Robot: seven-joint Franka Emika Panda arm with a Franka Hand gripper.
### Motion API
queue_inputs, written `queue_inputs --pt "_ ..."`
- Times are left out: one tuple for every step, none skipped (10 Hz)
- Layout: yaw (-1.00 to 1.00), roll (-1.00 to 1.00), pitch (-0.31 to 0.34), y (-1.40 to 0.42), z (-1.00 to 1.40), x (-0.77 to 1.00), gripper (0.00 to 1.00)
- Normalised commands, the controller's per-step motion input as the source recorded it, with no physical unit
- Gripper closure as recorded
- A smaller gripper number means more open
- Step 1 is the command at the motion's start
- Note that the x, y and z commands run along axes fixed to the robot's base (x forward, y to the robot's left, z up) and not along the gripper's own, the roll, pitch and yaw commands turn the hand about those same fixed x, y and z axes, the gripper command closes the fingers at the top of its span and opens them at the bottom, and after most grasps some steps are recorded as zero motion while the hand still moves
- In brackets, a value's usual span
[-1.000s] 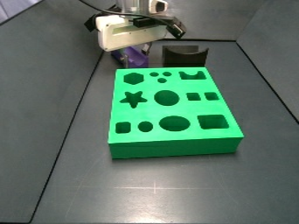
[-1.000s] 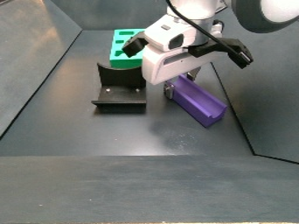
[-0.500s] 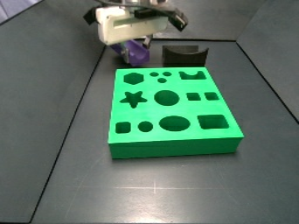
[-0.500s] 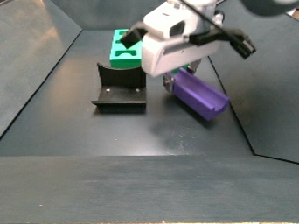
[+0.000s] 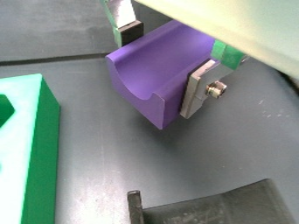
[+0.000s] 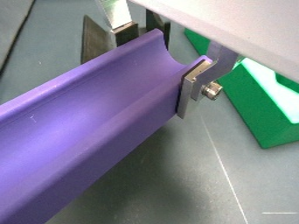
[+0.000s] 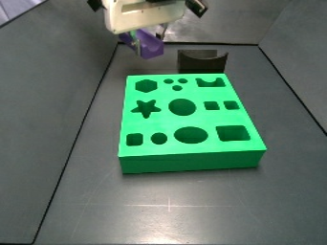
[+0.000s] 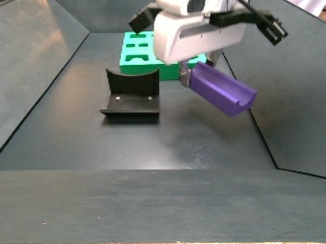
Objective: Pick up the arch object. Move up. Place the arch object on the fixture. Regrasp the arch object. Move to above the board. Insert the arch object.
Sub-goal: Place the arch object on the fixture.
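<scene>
Board: the green board (image 7: 189,122) lay flat on the dark floor, its cut-outs facing up.
Fixture: the fixture (image 8: 130,92) stood on the floor at the board's far end, to one side of the raised piece and below it, empty.
Arch object: the purple arch object (image 8: 220,90) hung in the air, clear of the floor, groove turned up; its long axis pointed out from the jaws, tilted downward.
Gripper: the gripper (image 5: 165,60) was closed on the arch object near one end, a silver finger (image 6: 198,85) pressed on each side face.
Next move, as I judge: further up.
</scene>
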Motion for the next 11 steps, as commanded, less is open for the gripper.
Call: queue_inputs --pt "0.01 -0.05 0.028 -0.01 1.0 -0.01 1.0" --pt "0.01 -0.07 0.031 -0.01 1.0 -0.01 1.0" --pt "0.01 -0.09 0.035 -0.01 1.0 -0.02 1.0" --pt "0.01 -0.11 0.035 -0.01 1.0 -0.02 1.0" --pt "0.0 -0.12 0.036 -0.01 1.0 -0.03 1.0" --pt "-0.01 -0.14 0.034 0.0 1.0 -0.03 1.0" --pt "-0.02 -0.15 0.033 0.0 1.0 -0.03 1.0" --pt "-0.03 -0.15 0.035 0.0 0.91 -0.03 1.0" --pt "-0.03 -0.15 0.038 0.0 0.79 -0.03 1.0" --pt "-0.03 -0.14 0.041 0.0 0.63 -0.02 1.0" --pt "-0.02 -0.13 0.044 0.0 0.5 -0.01 1.0"
